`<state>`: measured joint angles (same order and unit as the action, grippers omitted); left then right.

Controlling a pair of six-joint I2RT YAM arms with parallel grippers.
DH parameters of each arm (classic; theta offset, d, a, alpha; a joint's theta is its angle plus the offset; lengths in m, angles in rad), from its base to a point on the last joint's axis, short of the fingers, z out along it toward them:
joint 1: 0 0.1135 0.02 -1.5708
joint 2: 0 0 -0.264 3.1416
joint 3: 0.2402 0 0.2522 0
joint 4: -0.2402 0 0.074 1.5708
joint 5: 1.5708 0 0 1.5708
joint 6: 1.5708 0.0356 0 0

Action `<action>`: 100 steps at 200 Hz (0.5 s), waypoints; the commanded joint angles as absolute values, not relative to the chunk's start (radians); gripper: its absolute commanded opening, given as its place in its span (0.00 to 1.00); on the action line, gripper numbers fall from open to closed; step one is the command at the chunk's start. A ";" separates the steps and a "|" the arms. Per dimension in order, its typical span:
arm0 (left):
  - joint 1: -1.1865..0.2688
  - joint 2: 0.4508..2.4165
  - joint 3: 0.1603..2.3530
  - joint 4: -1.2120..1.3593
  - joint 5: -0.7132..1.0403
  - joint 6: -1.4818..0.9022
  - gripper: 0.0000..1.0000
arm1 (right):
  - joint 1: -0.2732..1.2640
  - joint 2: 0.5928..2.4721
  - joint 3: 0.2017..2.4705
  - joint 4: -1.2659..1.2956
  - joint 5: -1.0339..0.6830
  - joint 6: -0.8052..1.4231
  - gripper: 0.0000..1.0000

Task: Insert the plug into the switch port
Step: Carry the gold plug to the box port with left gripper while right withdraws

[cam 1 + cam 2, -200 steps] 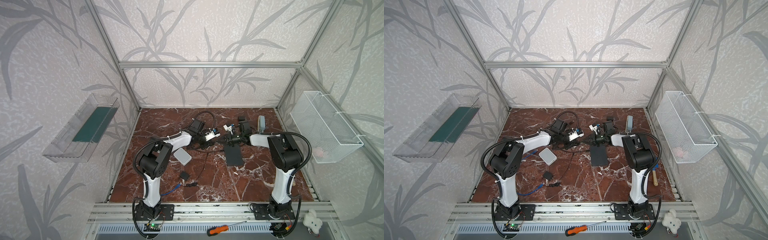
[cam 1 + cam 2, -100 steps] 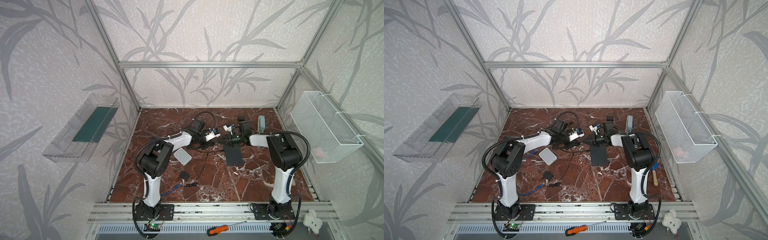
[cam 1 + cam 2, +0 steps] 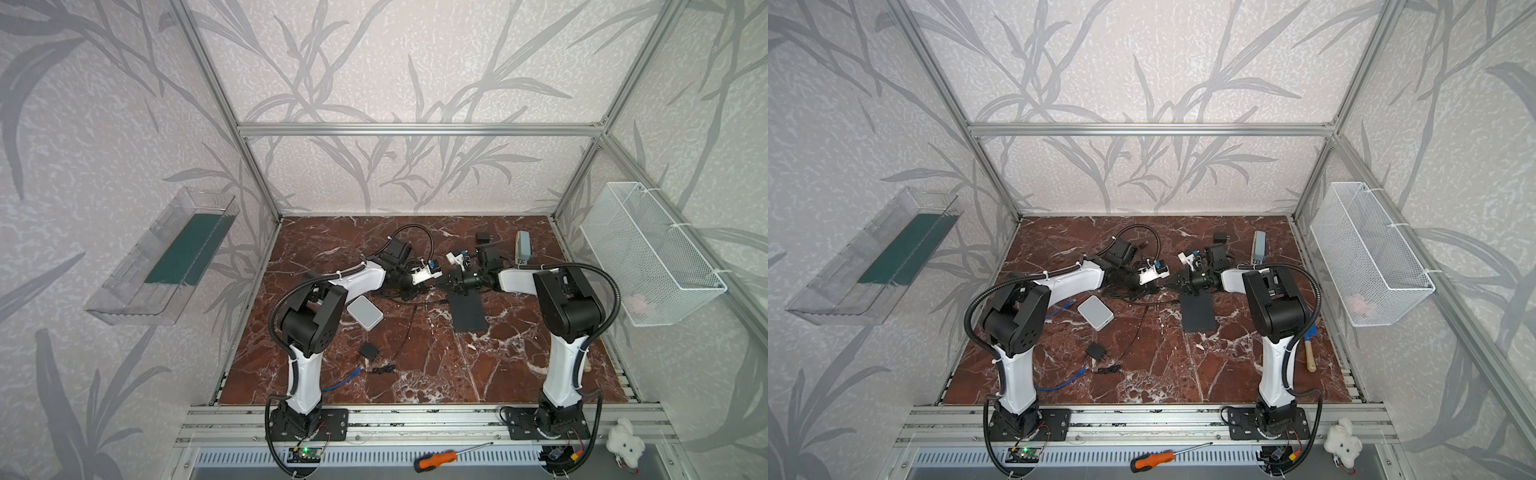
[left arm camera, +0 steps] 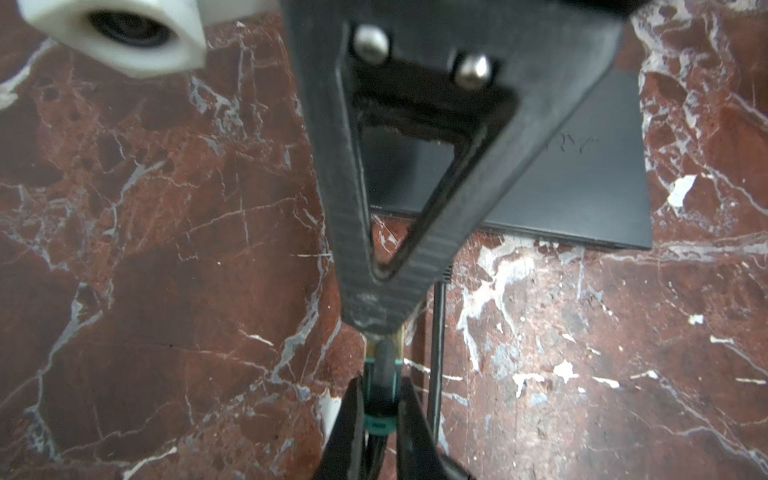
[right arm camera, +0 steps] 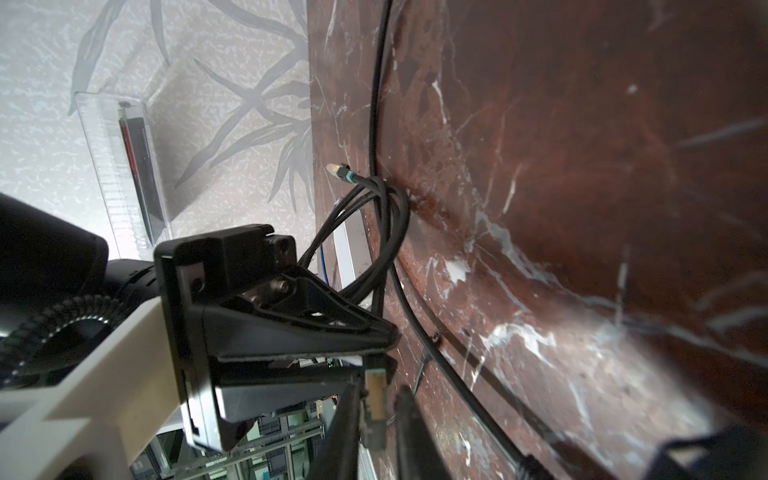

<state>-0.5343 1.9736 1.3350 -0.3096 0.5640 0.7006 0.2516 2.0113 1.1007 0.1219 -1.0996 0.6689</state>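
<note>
A teal-booted connector (image 4: 381, 365) on a thick black cable (image 5: 386, 216) is pinched between the fingers of the left gripper (image 4: 380, 384), low over the middle of the floor. Its clear tip is flanked by the right gripper (image 5: 379, 388), whose fingers are held slightly apart, with a gap seen on one side. The two grippers are met tip to tip just beside the far corner of the dark slab (image 3: 467, 311). The cable is coiled under the left gripper, and its other connector (image 5: 338, 170) is raised off the floor. Beside the held connector a thin cord's ribbed end (image 4: 446, 272) is pointed at the slab's edge, half hidden by the right finger; whether this is the plug cannot be told. The box (image 3: 365, 312) is laid flat beside the left arm's elbow, well apart from both grippers, with its long axis set diagonally; the port cannot be made out. Nearer the front the adapter block (image 3: 368, 352) is seen, with its cord (image 3: 407, 332) led up toward the coil and a blue cable (image 3: 345, 380) beside it. A pink item (image 3: 640, 303) is held in the wire basket (image 3: 665, 249) on the right wall, and a dark green sheet (image 3: 187, 249) in the clear bin (image 3: 124, 307) on the left wall.
</note>
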 commanded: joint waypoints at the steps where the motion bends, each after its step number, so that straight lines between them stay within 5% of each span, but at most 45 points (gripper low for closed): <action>1: -0.548 1.973 1.354 -0.448 0.504 0.781 0.00 | 0.198 1.906 1.126 -0.024 -1.032 0.556 0.28; 100: -0.701 2.038 1.445 -0.604 0.368 0.632 0.02 | 0.121 1.741 1.059 -0.385 -0.608 0.284 0.47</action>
<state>-0.6685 2.0014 1.4052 -0.5228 0.4034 0.6930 0.1249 1.7660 1.0840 -0.2501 -0.7525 0.3794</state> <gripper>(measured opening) 0.116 0.455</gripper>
